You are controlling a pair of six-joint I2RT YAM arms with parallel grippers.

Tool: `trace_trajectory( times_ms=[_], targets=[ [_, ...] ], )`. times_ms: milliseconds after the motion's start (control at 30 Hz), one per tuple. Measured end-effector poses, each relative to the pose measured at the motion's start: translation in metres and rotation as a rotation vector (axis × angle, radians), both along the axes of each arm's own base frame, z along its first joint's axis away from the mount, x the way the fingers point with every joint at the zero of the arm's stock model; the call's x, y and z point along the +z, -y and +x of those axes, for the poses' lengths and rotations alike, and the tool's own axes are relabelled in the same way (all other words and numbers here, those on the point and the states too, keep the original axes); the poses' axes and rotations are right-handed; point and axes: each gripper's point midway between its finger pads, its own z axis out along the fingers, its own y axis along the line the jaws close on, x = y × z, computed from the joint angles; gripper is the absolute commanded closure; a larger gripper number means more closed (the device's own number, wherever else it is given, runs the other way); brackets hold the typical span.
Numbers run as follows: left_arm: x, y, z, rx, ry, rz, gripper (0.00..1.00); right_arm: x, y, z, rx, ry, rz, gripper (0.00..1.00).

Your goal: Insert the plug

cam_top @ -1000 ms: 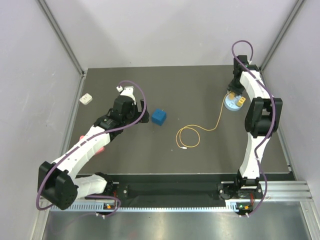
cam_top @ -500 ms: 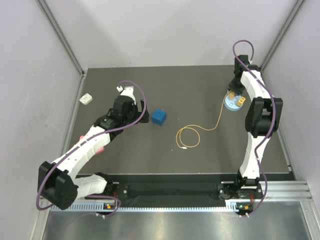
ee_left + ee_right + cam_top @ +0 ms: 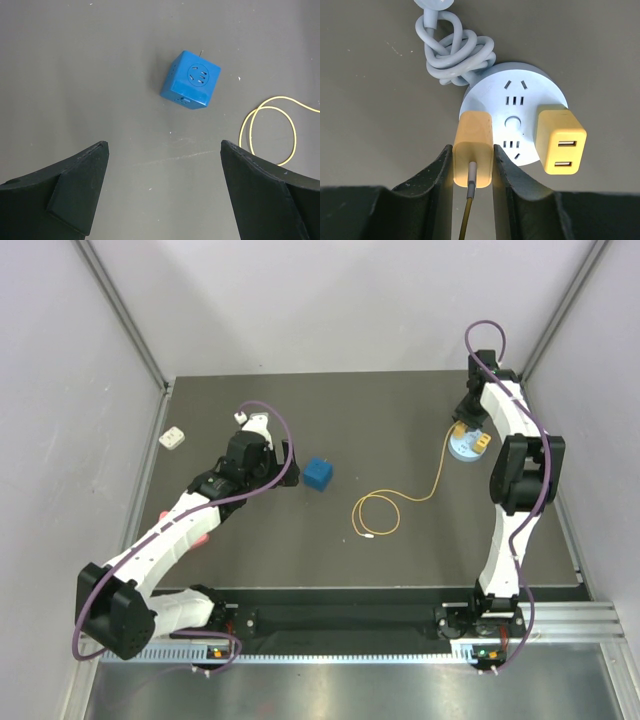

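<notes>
the scene is evenly and brightly lit from above; only soft shadows are cast on the bench, and no glare or blur is seen.

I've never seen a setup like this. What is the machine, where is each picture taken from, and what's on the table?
Two robot arms are bolted at the near edge of a dark table. The wide picture comes from a fixed camera above and behind them. The other two come from a camera on each wrist, so the black shapes at the bottom are that arm's own fingers. The left gripper is open and empty, hanging over a blue cube with socket holes. The right gripper is shut on the plug, a yellow block on a thin yellow cable, at a round pale-blue socket. Whether it is fully in, I cannot tell. Another yellow block, without cable, sits in that socket. A small white item lies near the table's left edge.
</notes>
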Motion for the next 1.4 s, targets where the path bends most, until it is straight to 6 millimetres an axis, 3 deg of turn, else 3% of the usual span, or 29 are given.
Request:
trace_trajectory(
  times_ms=[433, 667, 1400],
  targets=[
    [0.0, 0.0, 0.0, -0.005, 0.0, 0.001, 0.02, -0.002, 0.002, -0.001, -0.006, -0.007, -0.01, 1.0],
    [0.0, 0.0, 0.0, -0.005, 0.0, 0.001, 0.02, -0.016, 0.002, 0.002, -0.006, -0.019, -0.014, 1.0],
    [0.004, 0.0, -0.001, -0.006, 0.012, -0.002, 0.02, -0.019, 0.004, 0.003, -0.016, -0.034, -0.066, 1.0]
  ],
)
